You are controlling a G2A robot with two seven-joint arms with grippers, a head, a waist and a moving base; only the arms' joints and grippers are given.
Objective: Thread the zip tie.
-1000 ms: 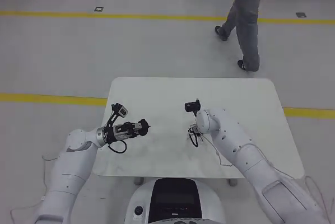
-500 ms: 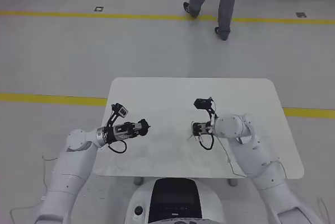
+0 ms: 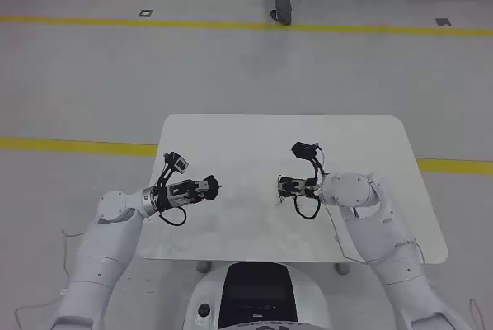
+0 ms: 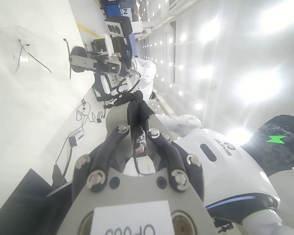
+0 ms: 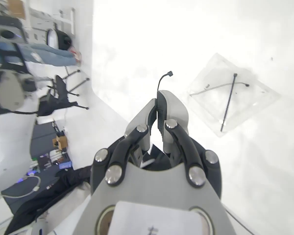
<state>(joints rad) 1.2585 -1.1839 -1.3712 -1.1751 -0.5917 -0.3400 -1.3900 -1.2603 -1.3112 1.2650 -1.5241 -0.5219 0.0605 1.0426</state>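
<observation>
Glossy white arms (image 3: 106,239) trail black cables; the grey right pincer (image 5: 157,99) has black links and silver screws.

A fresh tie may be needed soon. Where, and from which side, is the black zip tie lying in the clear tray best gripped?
Probably mid-strap on the black zip tie, from straight above, pinching across its width. It lies flat and straight in the clear tray, and its head end crosses the pale tie, so a grip there might catch both.
</observation>
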